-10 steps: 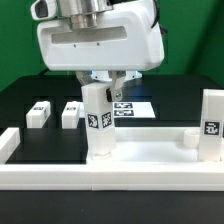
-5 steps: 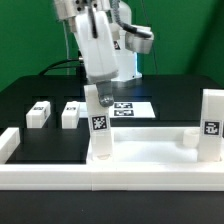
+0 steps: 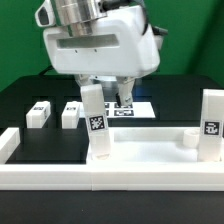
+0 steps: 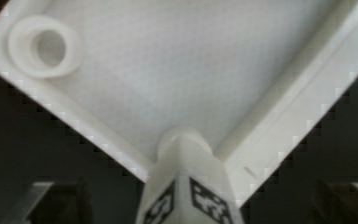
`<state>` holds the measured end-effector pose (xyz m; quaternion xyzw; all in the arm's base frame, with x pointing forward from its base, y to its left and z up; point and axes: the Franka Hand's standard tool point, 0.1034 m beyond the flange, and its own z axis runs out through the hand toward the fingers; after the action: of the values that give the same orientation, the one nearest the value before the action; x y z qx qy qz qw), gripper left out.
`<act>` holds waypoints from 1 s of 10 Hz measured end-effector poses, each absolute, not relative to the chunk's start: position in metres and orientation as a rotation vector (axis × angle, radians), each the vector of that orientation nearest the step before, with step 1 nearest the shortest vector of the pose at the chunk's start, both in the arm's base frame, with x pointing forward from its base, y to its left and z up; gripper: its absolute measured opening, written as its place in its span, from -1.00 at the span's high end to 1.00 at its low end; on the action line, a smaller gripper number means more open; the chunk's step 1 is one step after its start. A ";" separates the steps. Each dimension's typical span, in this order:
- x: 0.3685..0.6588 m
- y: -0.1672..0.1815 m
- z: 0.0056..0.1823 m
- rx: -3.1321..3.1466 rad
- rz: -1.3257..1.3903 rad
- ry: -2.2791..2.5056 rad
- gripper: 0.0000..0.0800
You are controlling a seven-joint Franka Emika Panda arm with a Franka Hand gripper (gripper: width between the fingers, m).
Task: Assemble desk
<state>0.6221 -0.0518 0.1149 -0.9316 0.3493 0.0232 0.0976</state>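
Claw [image 3: 106, 90] hangs right over an upright leg [image 3: 96, 125] near the front, towards the exterior view's left. Jaws are spread wide, w/ nothing in them. In the wrist view both dark fingers [image 4: 44, 202] stand clear of the leg [image 4: 190, 188], one on either side, w/ a gap each way. That leg stands at the left corner of the tabletop panel [image 3: 150, 150], which lies flat w/ its rim up, just behind the long white border wall [image 3: 110, 180]. Wrist view shows a round socket [image 4: 44, 48] in another corner of the panel [image 4: 176, 85]. A second leg [image 3: 212, 125] stands upright at the panel's right end; can't tell if it's fixed in. Two loose legs [image 3: 38, 113] lie side by side on the black table [image 3: 20, 100], further back on the left. Marker board [image 3: 135, 108] lies flat behind the claw, partly hidden.
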 end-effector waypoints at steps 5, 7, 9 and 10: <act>0.629 -0.067 0.119 -2.999 -0.036 0.114 -0.62; 0.630 -0.065 0.118 -2.992 -0.046 0.150 -0.62; 0.630 -0.065 0.118 -2.989 -0.042 0.202 0.08; 0.630 -0.064 0.118 -2.976 -0.033 0.322 0.08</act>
<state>0.6305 -0.0642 0.1183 -0.9914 0.1072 -0.0111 0.0737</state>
